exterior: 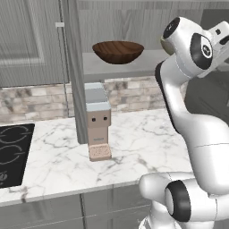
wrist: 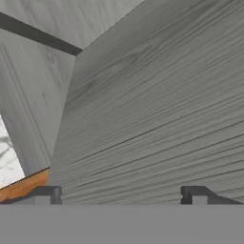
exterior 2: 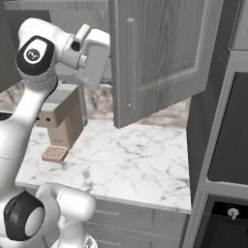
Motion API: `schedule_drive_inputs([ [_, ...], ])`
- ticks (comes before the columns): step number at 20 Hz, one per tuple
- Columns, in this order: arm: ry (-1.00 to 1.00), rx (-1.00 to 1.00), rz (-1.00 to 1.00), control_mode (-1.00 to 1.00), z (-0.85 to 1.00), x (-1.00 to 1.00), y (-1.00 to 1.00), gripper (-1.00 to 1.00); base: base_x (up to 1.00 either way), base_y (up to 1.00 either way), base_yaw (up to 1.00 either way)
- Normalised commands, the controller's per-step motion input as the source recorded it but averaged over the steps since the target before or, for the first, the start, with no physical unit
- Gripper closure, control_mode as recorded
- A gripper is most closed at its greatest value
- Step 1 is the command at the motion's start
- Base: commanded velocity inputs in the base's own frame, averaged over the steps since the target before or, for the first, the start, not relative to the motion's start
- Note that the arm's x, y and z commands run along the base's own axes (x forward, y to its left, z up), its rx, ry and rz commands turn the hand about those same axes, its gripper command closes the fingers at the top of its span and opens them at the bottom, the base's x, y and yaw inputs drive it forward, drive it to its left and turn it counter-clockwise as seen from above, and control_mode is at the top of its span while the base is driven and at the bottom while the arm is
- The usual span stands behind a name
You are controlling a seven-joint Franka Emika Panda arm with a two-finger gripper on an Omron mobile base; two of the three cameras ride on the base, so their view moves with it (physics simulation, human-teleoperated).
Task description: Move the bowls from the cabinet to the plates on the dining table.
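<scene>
Kitchen, marble counter, wall cabinet open; brown wooden bowl sits on its shelf. Your gripper, jaws spread and empty, faces the cabinet door's inner side: door-opening step, push the door further open next

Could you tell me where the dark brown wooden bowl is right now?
In the left base view the dark brown wooden bowl sits on the open wall cabinet's shelf, above the coffee machine.
</scene>
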Motion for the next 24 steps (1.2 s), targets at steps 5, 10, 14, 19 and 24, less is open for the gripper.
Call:
schedule_drive_inputs([
  [5, 0.05, 0.0, -0.14, -1.0, 0.0, 0.0, -0.44, -1.0, 0.0, 0.0, 0.0],
  [10, 0.08, 0.0, -0.15, -1.0, 0.0, -0.04, -0.52, -1.0, 0.0, 0.0, 0.0],
  [14, 0.09, 0.0, -0.16, -1.0, 0.0, -0.06, -0.62, -1.0, 0.0, 0.0, 0.0],
  [19, 0.05, 0.0, -0.16, -1.0, 0.0, -0.14, -0.6, -1.0, 0.0, 0.0, 0.0],
  [24, 0.02, 0.0, -0.17, -1.0, 0.0, -0.22, -0.57, -1.0, 0.0, 0.0, 0.0],
])
